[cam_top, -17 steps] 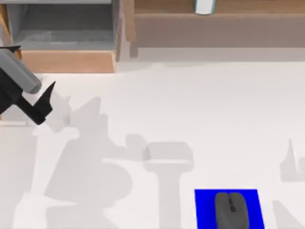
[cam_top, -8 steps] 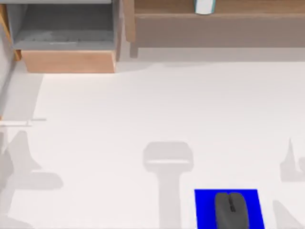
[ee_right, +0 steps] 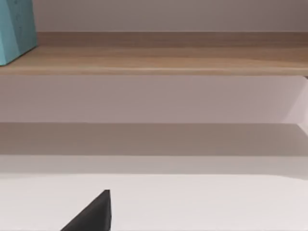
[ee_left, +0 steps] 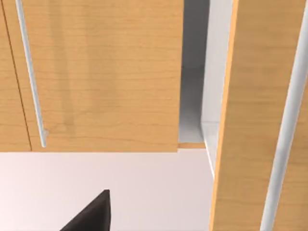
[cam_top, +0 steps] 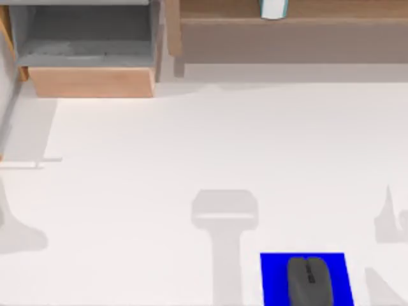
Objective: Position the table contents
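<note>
white table (cam_top: 191,140) holds mouse (cam_top: 310,280) (on blue mat (cam_top: 274,277)).

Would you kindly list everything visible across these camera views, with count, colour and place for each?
computer mouse: one, dark grey, on the blue pad at the table's near right.
blue pad: one, bright blue, flat on the table under the mouse.
small item: one, white with light-blue edges, on the wooden shelf at the far side.
wooden shelf: one, light brown, along the far right.
open cabinet: one, wooden base and grey inside, far left.
table: one, plain white, under it all.
left gripper fingertip: one, black, in the left wrist view near wooden cabinet panels.
right gripper fingertip: one, black, in the right wrist view facing the shelf.
</note>
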You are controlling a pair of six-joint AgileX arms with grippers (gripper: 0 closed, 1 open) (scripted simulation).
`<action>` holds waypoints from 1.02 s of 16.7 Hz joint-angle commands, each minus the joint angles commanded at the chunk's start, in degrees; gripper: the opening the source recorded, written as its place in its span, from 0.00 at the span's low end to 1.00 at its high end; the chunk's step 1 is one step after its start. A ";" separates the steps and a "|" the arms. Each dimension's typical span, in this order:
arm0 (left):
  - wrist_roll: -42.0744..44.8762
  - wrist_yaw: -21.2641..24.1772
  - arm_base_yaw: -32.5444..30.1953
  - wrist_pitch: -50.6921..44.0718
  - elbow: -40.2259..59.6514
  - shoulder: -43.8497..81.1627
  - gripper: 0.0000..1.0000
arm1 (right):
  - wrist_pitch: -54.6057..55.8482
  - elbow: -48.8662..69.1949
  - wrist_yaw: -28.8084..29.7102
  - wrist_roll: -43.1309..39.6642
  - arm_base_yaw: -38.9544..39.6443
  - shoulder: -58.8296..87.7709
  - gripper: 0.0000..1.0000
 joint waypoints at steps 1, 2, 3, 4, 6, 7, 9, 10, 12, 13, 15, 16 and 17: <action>0.00 0.00 0.00 0.00 0.00 0.00 1.00 | 0.00 0.00 0.00 0.00 0.00 0.00 1.00; -0.07 0.04 -0.23 -0.11 -0.13 -0.18 1.00 | 0.00 0.00 0.00 0.00 0.00 0.00 1.00; -0.05 -0.12 -0.30 -0.22 0.08 -0.10 1.00 | 0.00 0.00 0.00 0.00 0.00 0.00 1.00; -0.03 -0.56 -0.61 -0.61 0.78 0.16 1.00 | 0.00 0.00 0.00 0.00 0.00 0.00 1.00; -0.02 -1.72 -1.72 -1.82 2.86 1.00 1.00 | 0.00 0.00 0.00 0.00 0.00 0.00 1.00; -0.03 -2.28 -2.29 -2.42 3.89 1.42 1.00 | 0.00 0.00 0.00 0.00 0.00 0.00 1.00; -0.05 -2.87 -2.90 -3.06 4.99 1.87 1.00 | 0.00 0.00 0.00 0.00 0.00 0.00 1.00; -0.05 -2.87 -2.90 -3.06 4.99 1.87 1.00 | 0.00 0.00 0.00 0.00 0.00 0.00 1.00; -0.05 -2.87 -2.90 -3.06 4.99 1.87 1.00 | 0.00 0.00 0.00 0.00 0.00 0.00 1.00; -0.05 -2.87 -2.90 -3.06 4.99 1.87 0.92 | 0.00 0.00 0.00 0.00 0.00 0.00 1.00; -0.05 -2.87 -2.90 -3.06 4.99 1.87 0.77 | 0.00 0.00 0.00 0.00 0.00 0.00 1.00; -0.05 -2.87 -2.90 -3.06 4.99 1.87 0.70 | 0.00 0.00 0.00 0.00 0.00 0.00 1.00; -0.05 -2.87 -2.90 -3.06 4.99 1.87 0.62 | 0.00 0.00 0.00 0.00 0.00 0.00 1.00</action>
